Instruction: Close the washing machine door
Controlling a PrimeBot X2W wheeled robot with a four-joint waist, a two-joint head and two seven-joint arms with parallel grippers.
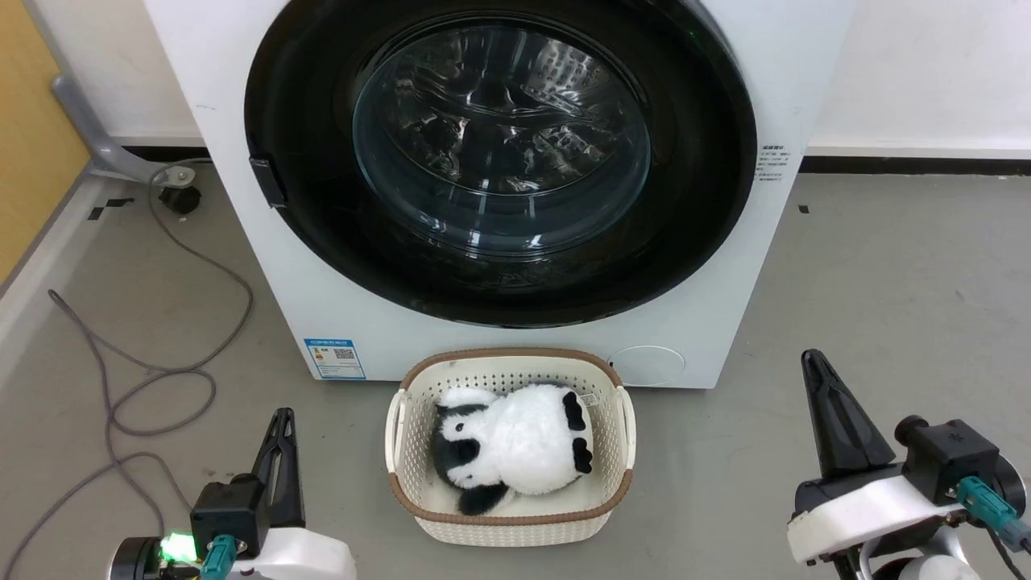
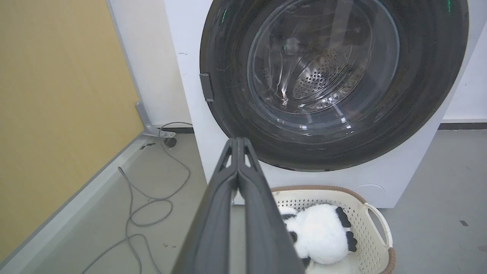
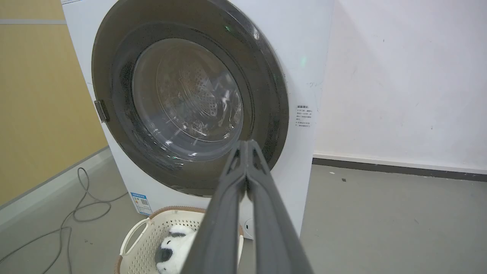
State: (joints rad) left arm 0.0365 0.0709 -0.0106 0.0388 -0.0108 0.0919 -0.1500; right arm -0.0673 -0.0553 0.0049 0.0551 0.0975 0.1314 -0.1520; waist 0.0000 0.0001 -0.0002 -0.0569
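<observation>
Jaws pressed together and holding nothing: that is your left gripper (image 1: 280,415), low at 7 o'clock in the head view, its fingers pointing up over the grey floor (image 1: 886,266). Beyond it, from 8 to 9 o'clock, a grey cable (image 1: 161,370) loops across the floor toward the wall. At 12 o'clock stands the washing machine (image 1: 362,322), white, with a small blue label (image 1: 334,358) at the lower left of its front. The washing machine door (image 1: 499,153) lies flat against that front, closed. Its black ring is unbroken all round, and you can see the steel drum through the glass bowl. A small dark latch piece (image 1: 267,181) sits at the door's 9 o'clock edge. At 6 o'clock, just in front of the machine, a cream basket (image 1: 507,356) rests on the floor with a panda toy (image 1: 515,447) lying in it. At 4 o'clock you have the right gripper (image 1: 809,358), its jaws likewise squeezed tight on nothing, well apart from the door and the basket. Both wrist views look along the joined fingers at the closed door.
</observation>
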